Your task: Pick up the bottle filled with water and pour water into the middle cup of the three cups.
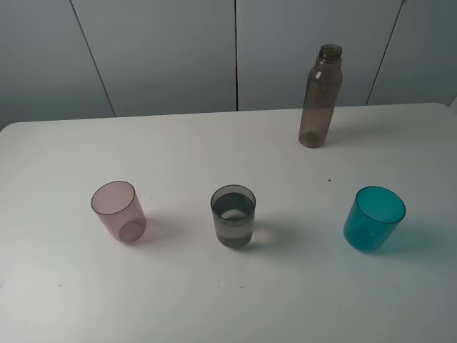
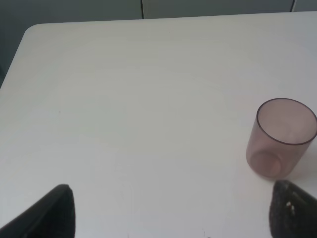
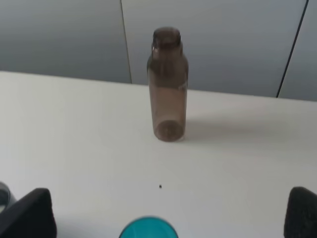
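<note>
Bottle (image 1: 320, 96) smoky brown-grey; cups pink (image 1: 118, 211), smoky grey (image 1: 233, 216), teal (image 1: 373, 218); table (image 1: 214, 143) white.

Left gripper (image 2: 171, 210) and right gripper (image 3: 171, 213) both hang above the table with jaws spread wide and nothing between them; neither arm shows in the overhead view.

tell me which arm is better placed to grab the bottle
Right. Its wrist view faces the bottle head on between its open end effector fingers, while the left end effector faces only the pink cup, on the table's left side.
</note>
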`<state>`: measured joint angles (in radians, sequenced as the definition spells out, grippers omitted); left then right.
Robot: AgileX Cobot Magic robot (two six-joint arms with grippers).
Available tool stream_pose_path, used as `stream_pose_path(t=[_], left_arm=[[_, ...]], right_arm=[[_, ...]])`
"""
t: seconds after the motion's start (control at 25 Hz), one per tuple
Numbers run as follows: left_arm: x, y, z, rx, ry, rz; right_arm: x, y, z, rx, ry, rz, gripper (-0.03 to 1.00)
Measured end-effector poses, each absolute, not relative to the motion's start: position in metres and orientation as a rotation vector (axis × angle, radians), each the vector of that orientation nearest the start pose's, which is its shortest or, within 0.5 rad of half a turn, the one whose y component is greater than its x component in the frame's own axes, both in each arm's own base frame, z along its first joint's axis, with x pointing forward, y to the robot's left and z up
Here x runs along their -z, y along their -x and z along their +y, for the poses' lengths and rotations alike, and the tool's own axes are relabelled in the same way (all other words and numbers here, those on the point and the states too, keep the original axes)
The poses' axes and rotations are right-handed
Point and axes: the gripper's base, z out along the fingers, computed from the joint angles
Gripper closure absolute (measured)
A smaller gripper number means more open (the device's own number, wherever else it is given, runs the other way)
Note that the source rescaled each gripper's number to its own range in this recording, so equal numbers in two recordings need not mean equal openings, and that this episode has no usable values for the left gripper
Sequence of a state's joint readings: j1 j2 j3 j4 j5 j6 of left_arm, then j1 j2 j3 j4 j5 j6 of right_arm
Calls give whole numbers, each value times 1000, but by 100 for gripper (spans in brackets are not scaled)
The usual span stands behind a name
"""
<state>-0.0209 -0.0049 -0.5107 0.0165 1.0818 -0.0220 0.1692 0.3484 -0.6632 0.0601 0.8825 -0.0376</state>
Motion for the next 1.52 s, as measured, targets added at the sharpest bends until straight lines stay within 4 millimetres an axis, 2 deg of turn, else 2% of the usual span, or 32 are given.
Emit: stream_pose_path(t=[0.24,0.4,0.56,0.8,1.08,1.52], left_arm=[[-279,8,1,7,2,2050],[-279,8,1,7,2,2050],[-279,8,1,7,2,2050],[-279,8,1,7,2,2050],[-279,8,1,7,2,2050],[-279,8,1,7,2,2050]], right_arm=[[-313,-11,8,-157,231,2221,-3],[-308,4,8,-210,209,2195,-3],[-292,13,8,-233,210,2170,-3],[-279,13,7,-236,190,2097,-3],[-278,10,0,-134,179,2085,-3],[-277,8,0,-125,177,2067,-3]])
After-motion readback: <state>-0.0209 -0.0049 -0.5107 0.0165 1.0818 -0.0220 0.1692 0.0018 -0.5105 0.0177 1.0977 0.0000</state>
